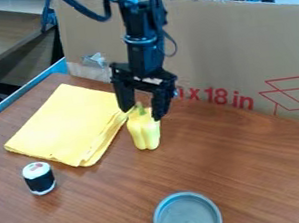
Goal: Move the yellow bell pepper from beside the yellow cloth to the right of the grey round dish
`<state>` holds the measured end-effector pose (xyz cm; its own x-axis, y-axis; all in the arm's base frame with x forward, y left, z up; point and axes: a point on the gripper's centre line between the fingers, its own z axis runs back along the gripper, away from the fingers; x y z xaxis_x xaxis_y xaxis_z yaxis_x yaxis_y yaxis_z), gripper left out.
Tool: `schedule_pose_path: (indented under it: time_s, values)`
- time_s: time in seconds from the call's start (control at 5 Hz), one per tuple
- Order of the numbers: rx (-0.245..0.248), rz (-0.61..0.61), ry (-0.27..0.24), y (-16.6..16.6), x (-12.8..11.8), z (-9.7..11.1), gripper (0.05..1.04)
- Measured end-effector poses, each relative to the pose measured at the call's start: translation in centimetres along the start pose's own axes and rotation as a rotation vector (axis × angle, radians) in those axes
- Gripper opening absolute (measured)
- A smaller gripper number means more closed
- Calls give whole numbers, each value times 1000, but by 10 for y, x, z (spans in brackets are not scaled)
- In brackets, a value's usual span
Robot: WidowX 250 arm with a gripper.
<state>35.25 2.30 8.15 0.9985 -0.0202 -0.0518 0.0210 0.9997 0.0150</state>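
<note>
– State the position of the arm
– The black arm [144, 46] hangs in from the top edge of the view, and its hand [142, 114] is over the upper middle of the table [245, 164].

– Condition of the hand?
– Open. The two fingers stand apart, one on either side of the top of a yellow pepper [145, 134]. Whether they touch it, I cannot tell.

– Describe the pepper.
– It is on the table below the hand, its green stem [139, 108] pointing up towards the gap between the fingers. The skin is ribbed lengthwise.

– Items adjacent?
– One yellow cloth [69, 122], folded in layers, lying flat just beside the pepper, on the left of the view.

– Further items on the surface?
– Two. A small black-and-white roll [40, 180], with a reddish patch on its white top, is upright near the cloth's lower corner. A round grey dish [188, 217] with a raised rim is at the bottom edge of the view, well apart from the pepper.

– And at the rear?
– A cardboard panel [217, 56] with red print, standing along the table's far side
</note>
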Motion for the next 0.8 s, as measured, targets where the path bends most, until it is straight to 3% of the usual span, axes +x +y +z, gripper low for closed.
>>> schedule_pose_path:
  time_s: [0.2,0.6,0.8]
  values:
    - [-5,-11,7,-1,0,-4,828]
    - [-35,-10,-25,2,-3,-2,334]
    - [-51,-23,-49,-1,-6,5,203]
